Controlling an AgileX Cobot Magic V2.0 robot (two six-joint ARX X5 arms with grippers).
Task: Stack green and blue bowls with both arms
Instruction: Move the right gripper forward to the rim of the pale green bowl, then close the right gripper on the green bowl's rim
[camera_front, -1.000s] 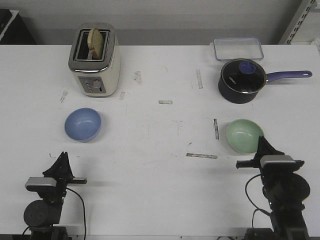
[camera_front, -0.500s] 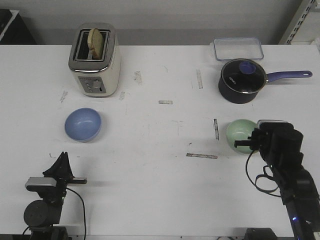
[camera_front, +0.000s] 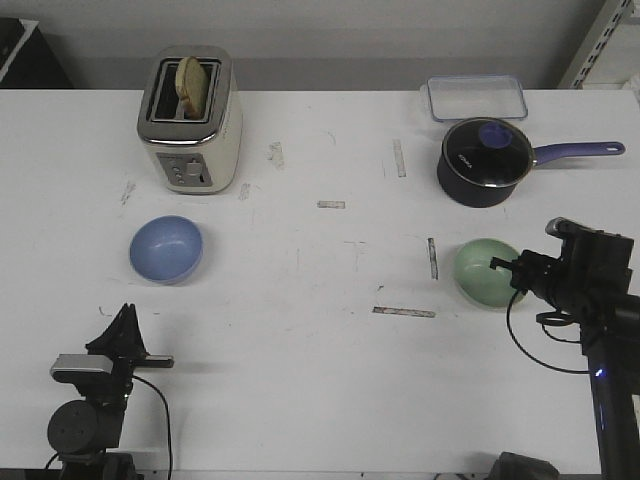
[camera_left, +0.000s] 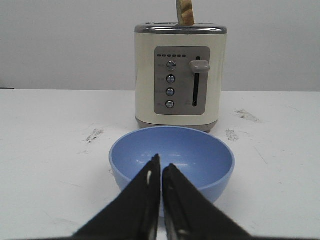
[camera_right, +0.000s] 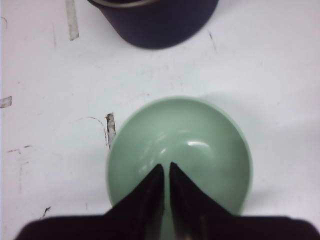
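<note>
The periwinkle blue bowl (camera_front: 165, 248) sits upright on the left of the white table, in front of the toaster. My left gripper (camera_front: 125, 312) rests near the front edge, well short of it; in the left wrist view the gripper (camera_left: 161, 162) is shut and empty, pointing at the blue bowl (camera_left: 200, 150). The mint green bowl (camera_front: 483, 270) sits at the right. My right gripper (camera_front: 499, 265) hangs above its right side. In the right wrist view that gripper (camera_right: 166, 167) is shut and empty, over the green bowl (camera_right: 200, 145).
A cream toaster (camera_front: 188, 120) with bread stands at the back left, also in the left wrist view (camera_left: 180, 75). A dark navy saucepan (camera_front: 484, 162) with a long handle and a clear lidded box (camera_front: 476, 97) are behind the green bowl. Tape marks dot the table's (camera_front: 320, 330) middle.
My right arm has come down a little and turned, so its gripper now looks down on the green bowl. The left arm and both bowls have not moved.
</note>
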